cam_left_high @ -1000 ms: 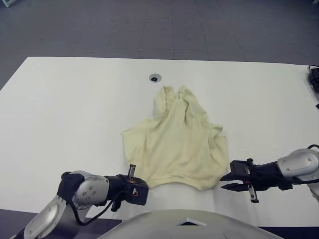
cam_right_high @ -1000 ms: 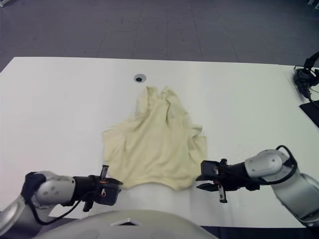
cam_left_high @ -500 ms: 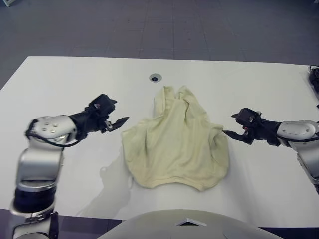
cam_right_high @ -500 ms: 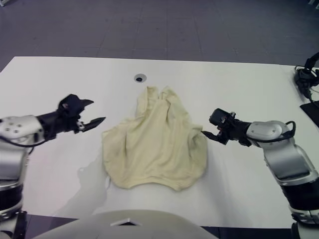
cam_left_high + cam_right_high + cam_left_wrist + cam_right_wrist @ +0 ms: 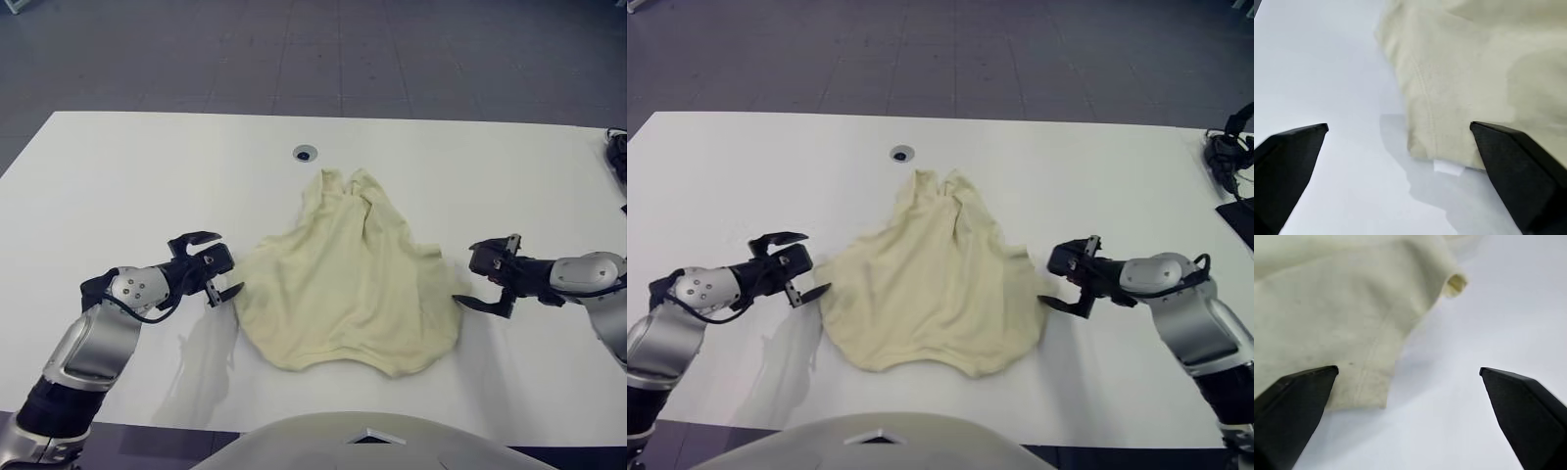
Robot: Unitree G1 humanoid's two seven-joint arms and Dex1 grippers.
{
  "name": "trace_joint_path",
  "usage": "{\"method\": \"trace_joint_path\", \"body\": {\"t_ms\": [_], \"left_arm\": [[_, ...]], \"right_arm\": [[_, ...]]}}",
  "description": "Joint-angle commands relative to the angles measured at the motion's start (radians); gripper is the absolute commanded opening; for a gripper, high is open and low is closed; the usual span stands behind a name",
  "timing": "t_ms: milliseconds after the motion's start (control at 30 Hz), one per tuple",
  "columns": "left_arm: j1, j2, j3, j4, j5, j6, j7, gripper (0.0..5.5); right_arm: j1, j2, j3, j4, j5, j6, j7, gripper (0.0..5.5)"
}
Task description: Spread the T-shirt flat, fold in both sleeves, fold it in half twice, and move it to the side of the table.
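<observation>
Flanking the crumpled T-shirt (image 5: 343,284) on the white table (image 5: 118,176): left gripper (image 5: 227,262) and right gripper (image 5: 480,274) (both spread wide).

A wide white table (image 5: 118,176) carries 1 pale yellow T-shirt (image 5: 348,284), which lies rumpled near the middle, closer to the near edge than the far one. The cloth bunches into a narrow, creased peak at its far end and fans out into a broad, rounded shape toward the near side. Just beyond the peak, a small round cable port (image 5: 305,153) sits in the tabletop, apart from the fabric. A small white label (image 5: 1448,168) juts from 1 corner of the shirt onto the bare surface. At the table's far right edge lies a tangle of black cables (image 5: 1223,147).
</observation>
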Motion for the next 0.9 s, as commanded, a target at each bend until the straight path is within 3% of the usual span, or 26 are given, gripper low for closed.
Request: {"method": "trace_joint_path", "body": {"t_ms": [33,200,500,633,700,800,900], "left_arm": [[0.08,0.021,0.014,-0.055,-0.008,0.09,-0.01,5.4],[0.184,0.037,0.06,-0.209,-0.044,0.258,-0.03,5.4],[0.308,0.191,0.117,-0.359,-0.125,0.387,-0.142,5.4],[0.068,0.086,0.27,-0.383,-0.37,0.508,-0.19,5.4],[-0.121,0.075,0.277,-0.312,-0.431,0.53,-0.179,5.4],[-0.415,0.021,0.143,-0.103,-0.376,0.466,-0.098,5.4],[-0.616,-0.119,-0.033,0.15,-0.282,0.351,-0.027,5.4]], "right_arm": [[0.053,-0.042,-0.017,-0.006,-0.007,0.008,0.039,5.4],[0.126,-0.095,-0.061,-0.059,0.013,0.033,0.095,5.4],[0.267,-0.19,-0.17,-0.14,0.055,0.043,0.216,5.4],[0.114,-0.158,-0.191,-0.137,0.128,0.081,0.242,5.4],[-0.05,-0.108,-0.152,-0.089,0.137,0.092,0.218,5.4],[-0.358,0.059,-0.023,0.075,0.053,0.081,0.12,5.4],[-0.565,0.256,0.094,0.305,-0.049,0.015,0.005,5.4]]}}
